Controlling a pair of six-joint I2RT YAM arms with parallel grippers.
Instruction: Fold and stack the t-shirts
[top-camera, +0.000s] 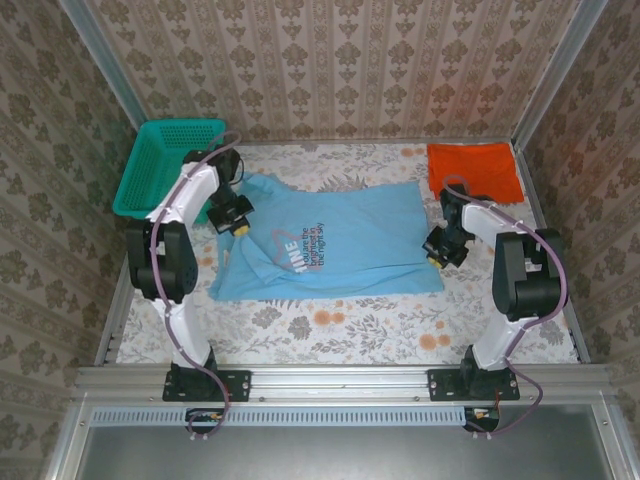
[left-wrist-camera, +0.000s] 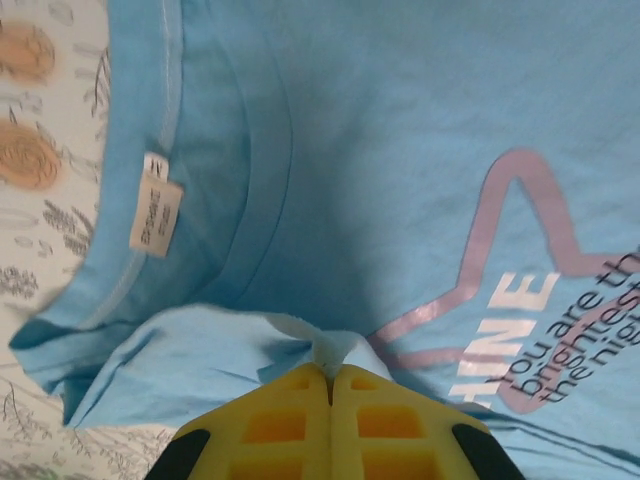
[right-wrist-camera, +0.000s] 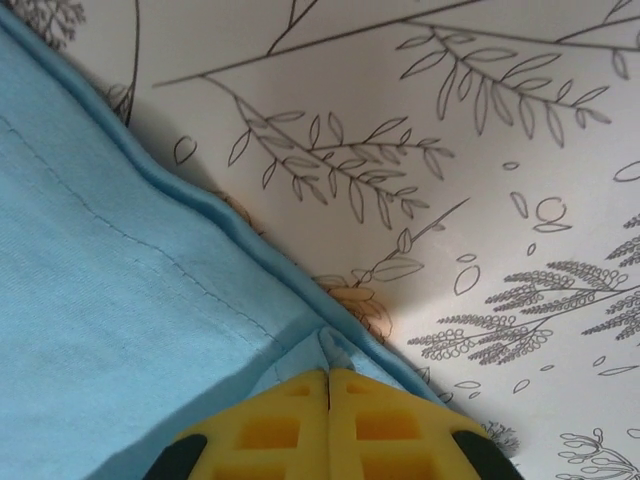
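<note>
Spread tee (top-camera: 340, 240) between basket (top-camera: 150, 165), folded tee (top-camera: 475, 168)

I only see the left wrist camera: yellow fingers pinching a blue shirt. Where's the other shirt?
Observer: The orange shirt lies at the far right corner of the table.
Kid: What's the other gripper doing?
Observer: The right gripper is shut on a hem corner of the blue shirt, the end opposite the collar.
</note>
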